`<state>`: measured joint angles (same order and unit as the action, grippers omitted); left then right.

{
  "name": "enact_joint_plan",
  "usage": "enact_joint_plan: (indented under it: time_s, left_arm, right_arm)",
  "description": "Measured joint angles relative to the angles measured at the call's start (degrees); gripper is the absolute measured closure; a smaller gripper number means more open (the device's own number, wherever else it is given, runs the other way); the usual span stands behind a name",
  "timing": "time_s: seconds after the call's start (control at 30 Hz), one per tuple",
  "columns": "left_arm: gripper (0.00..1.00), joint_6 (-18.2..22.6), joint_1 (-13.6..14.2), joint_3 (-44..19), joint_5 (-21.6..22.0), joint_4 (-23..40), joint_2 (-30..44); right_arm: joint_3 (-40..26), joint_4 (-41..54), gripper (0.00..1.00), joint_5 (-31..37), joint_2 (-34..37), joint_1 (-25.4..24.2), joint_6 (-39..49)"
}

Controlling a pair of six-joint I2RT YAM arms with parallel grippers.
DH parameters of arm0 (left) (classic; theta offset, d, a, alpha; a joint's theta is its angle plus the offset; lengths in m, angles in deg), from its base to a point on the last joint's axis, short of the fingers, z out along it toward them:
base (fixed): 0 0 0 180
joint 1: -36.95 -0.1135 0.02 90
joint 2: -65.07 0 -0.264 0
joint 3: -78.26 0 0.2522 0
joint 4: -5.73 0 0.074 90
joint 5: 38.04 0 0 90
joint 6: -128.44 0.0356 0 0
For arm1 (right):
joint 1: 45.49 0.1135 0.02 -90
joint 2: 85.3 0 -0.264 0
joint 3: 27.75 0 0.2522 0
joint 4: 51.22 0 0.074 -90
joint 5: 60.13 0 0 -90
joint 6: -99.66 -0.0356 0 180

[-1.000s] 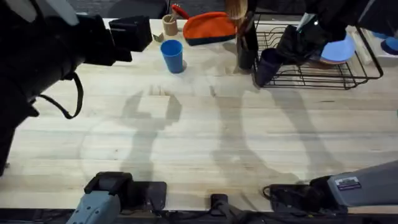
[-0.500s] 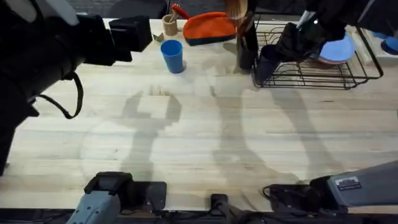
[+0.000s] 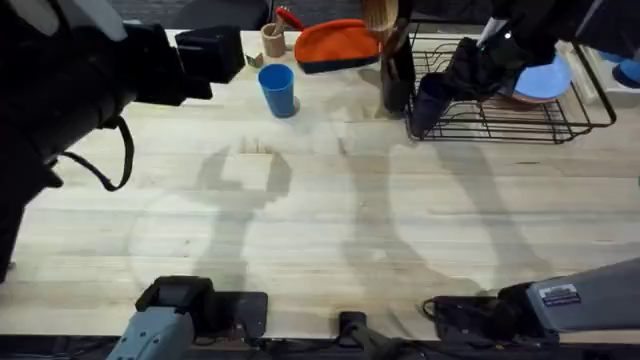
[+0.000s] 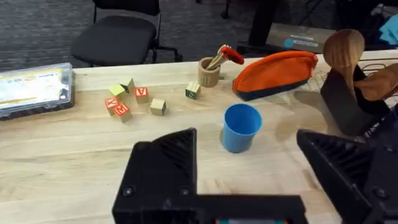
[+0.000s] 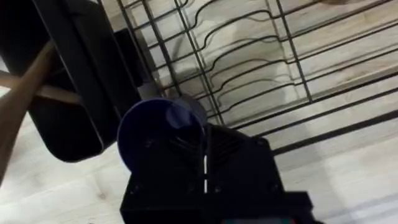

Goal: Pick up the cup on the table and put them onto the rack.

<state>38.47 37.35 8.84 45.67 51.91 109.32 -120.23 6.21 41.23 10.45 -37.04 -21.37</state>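
Observation:
The dark navy cup point(image 3: 430, 104) hangs at the left front corner of the black wire rack point(image 3: 560, 126), with my right gripper point(image 3: 452, 84) shut on its rim. In the right wrist view the navy cup point(image 5: 155, 132) is pinched at its wall by the right gripper point(image 5: 205, 167), with the rack's wires point(image 5: 249, 56) just beyond. The bright blue cup point(image 3: 277, 90) stands upright on the table at the back. My left gripper point(image 3: 232, 50) hovers open beside it; in the left wrist view the blue cup point(image 4: 241, 127) stands ahead of the open left gripper point(image 4: 249, 180).
A black utensil holder point(image 3: 397, 70) with wooden spoons stands against the rack's left side. An orange pouch point(image 3: 337, 45), a small wooden cup point(image 3: 273, 40) and lettered blocks point(image 4: 127, 102) lie along the back edge. A light blue plate point(image 3: 545, 80) rests in the rack.
My right gripper carried the navy cup slightly farther toward the rack's corner, then held still. The left arm and blue cup have not moved.

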Motion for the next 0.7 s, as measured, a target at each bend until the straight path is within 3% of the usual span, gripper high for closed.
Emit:
enact_joint_plan:
  time_s: [0.2,0.4,0.7]
  left_arm:
    - [0.008,0.0,0.0,0.0,0.0,0.0,0.0]
    - [0.008,0.0,0.0,0.0,0.0,0.0,0.0]
    - [0.007,0.0,0.0,0.0,0.0,0.0,0.0]
  right_arm:
    - [0.0,1.4,0.966,0.0,0.0,0.0,0.0]
    - [0.0,1.4,0.835,0.0,0.0,0.0,0.2]
    - [0.0,1.3,0.746,0.0,0.0,0.0,0.2]
